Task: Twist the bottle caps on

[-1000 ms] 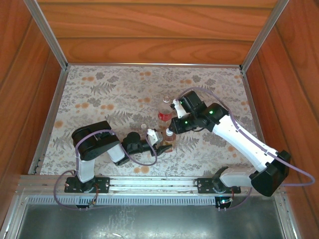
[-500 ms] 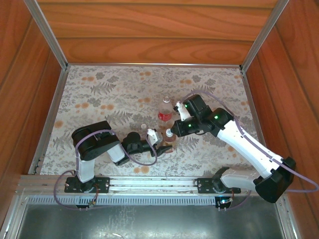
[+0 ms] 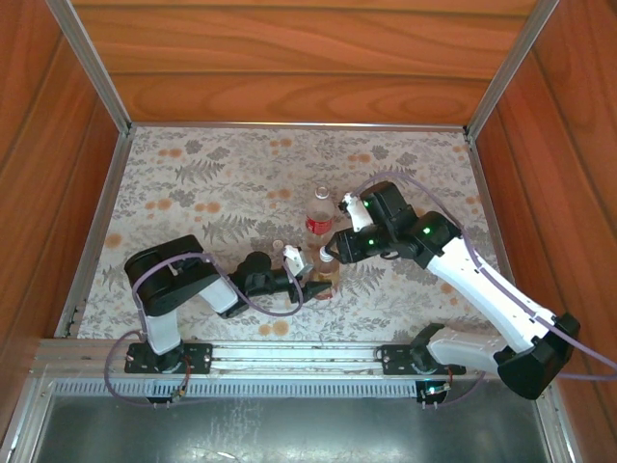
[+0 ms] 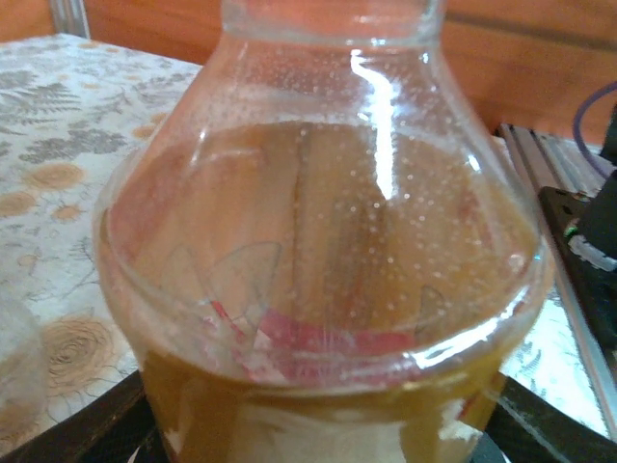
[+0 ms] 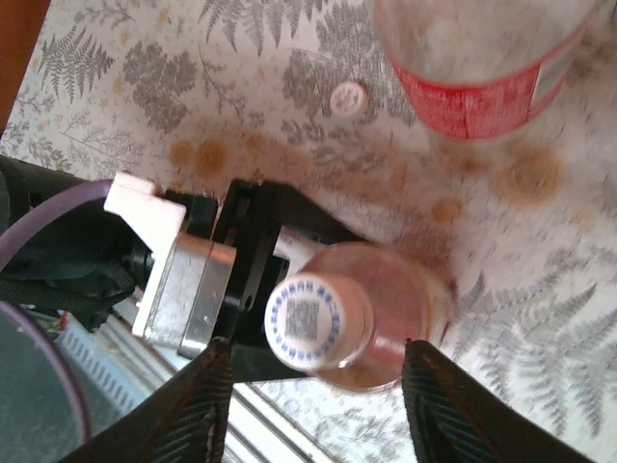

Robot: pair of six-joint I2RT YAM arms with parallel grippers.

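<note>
**Clearances around the amber bottle, seen from above.** Access is blocked at 9 o'clock by the left gripper clamped on it, and at 12 o'clock by the clear bottle. The top is straddled by the parted right gripper. A loose cap lies at 10 o'clock. Bare tablecloth is left at 6 o'clock.

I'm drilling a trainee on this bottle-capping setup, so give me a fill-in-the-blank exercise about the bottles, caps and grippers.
1. The left gripper is shut on the amber bottle, whose cap is ___ in colour.
2. The right gripper hovers over that cap with its jaws ___.
3. The clear bottle wears a ___ label.

Missing words: white; open; red.
</note>
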